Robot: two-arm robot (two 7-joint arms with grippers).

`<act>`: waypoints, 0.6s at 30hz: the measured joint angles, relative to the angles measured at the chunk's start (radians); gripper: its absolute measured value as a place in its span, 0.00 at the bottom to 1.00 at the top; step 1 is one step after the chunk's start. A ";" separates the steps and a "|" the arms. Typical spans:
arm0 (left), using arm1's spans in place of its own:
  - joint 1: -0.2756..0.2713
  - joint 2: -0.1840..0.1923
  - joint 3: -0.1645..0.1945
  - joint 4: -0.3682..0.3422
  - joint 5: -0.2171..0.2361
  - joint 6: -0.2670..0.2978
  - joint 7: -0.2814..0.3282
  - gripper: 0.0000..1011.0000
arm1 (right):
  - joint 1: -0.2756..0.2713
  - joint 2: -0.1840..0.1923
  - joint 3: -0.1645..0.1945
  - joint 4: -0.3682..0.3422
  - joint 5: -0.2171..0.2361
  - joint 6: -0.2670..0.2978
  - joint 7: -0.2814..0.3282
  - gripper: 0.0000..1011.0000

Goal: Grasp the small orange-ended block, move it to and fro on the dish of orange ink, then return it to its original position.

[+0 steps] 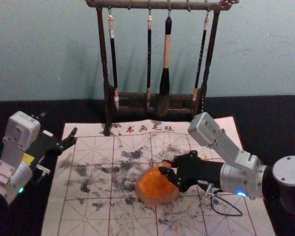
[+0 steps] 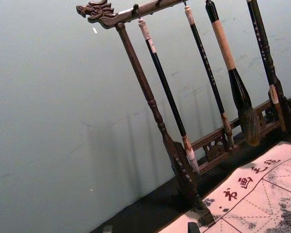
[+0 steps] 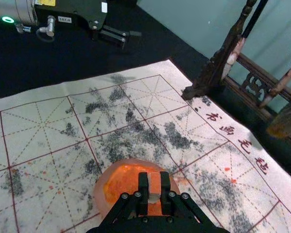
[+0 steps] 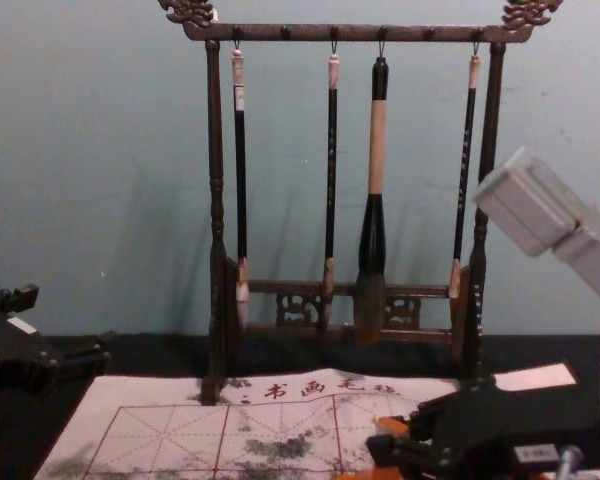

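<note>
Now the right hand (image 1: 166, 166) pinches an orange-and-whitish block (image 3: 154, 183) over the dish (image 1: 160, 198); left hand (image 1: 73, 136) spread leftward.

Place: seemingly a robot lab, using a black-topped table (image 1: 270, 123) for calligraphy
Far edge: a carved brown wooden rack (image 1: 132, 5) is holding hanging brushes (image 1: 166, 51)
Surface: a white gridded mat (image 1: 64, 216) is bearing ink smudges
Side edges: silver-and-black robot arms (image 1: 238, 157) are reaching in
</note>
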 joint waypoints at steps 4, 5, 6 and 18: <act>0.000 0.000 0.000 0.000 0.000 0.000 0.000 0.99 | -0.010 0.013 0.004 -0.019 0.004 0.012 0.002 0.09; 0.000 0.000 0.000 0.000 0.000 0.000 0.000 0.99 | -0.012 0.016 0.005 -0.022 0.005 0.015 0.003 0.09; 0.000 0.000 0.000 0.000 0.000 0.000 0.000 0.99 | -0.017 0.022 0.005 -0.030 0.008 0.019 0.006 0.09; 0.000 0.000 0.000 0.000 0.000 0.000 0.000 0.99 | -0.032 0.042 -0.004 -0.067 0.025 0.031 0.029 0.09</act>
